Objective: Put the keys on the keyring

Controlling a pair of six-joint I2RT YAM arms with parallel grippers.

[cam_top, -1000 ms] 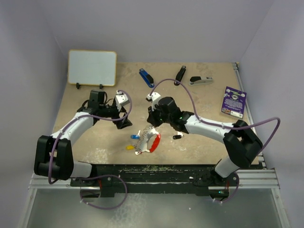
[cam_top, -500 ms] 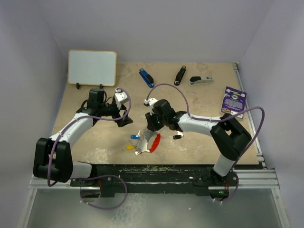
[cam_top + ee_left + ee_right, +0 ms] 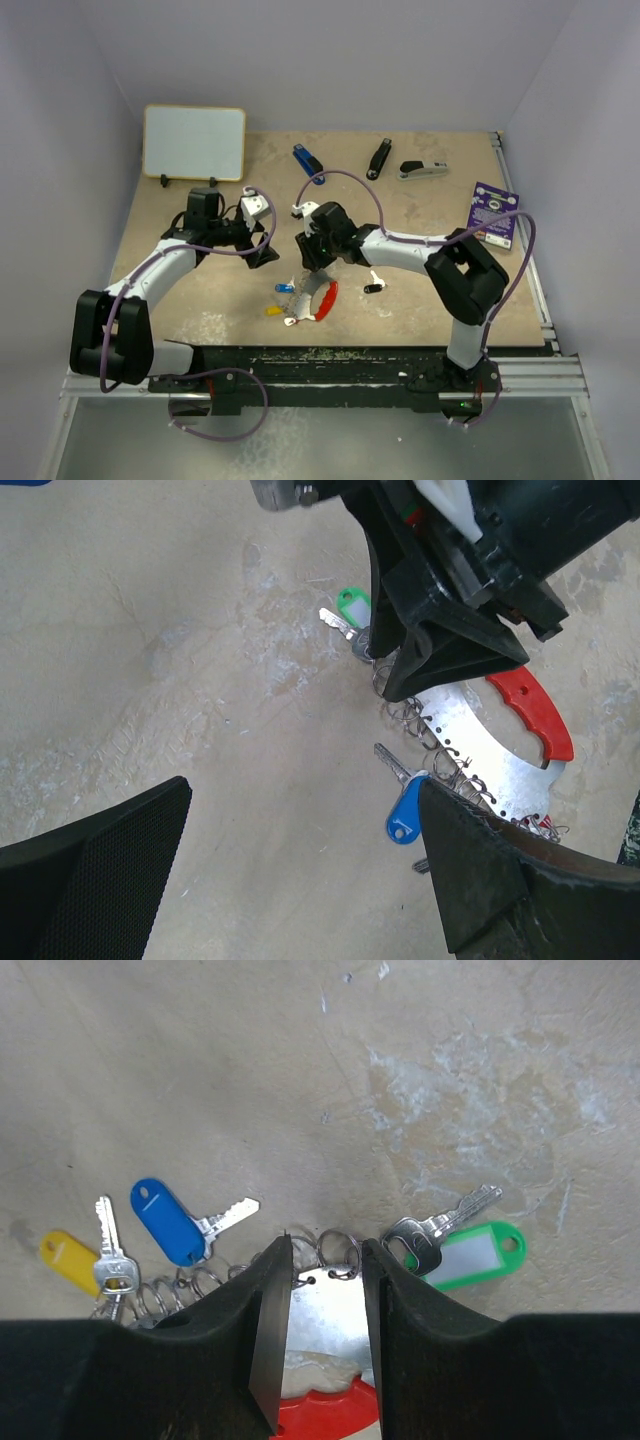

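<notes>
The keyring (image 3: 485, 748), a curved silver metal plate with a row of small wire rings along its edge and a red plastic handle along the opposite side, is seen lying flat on the beige tabletop (image 3: 150, 630). The right gripper (image 3: 325, 1247) is positioned directly over the ringed edge of the keyring. Its black fingers (image 3: 268, 1330) are parted by a narrow gap through which the silver plate shows. Nothing is seen clamped between them, and whether their tips touch the rings cannot be told.

A silver key with a green plastic tag (image 3: 470, 1255) is found just beside the keyring, its metal head close to the rings; whether it is threaded on cannot be told. On the opposite side of the keyring a blue-headed key (image 3: 165, 1220) and a yellow-headed key (image 3: 68, 1260) are laid near the wire rings, the blue one nearer the gripper. A black-headed key (image 3: 372, 289) is seen apart from the keyring, on the side away from the blue and yellow keys.

The left gripper (image 3: 305, 785) hovers above the table near the keyring, its jaws spread wide and empty.
</notes>
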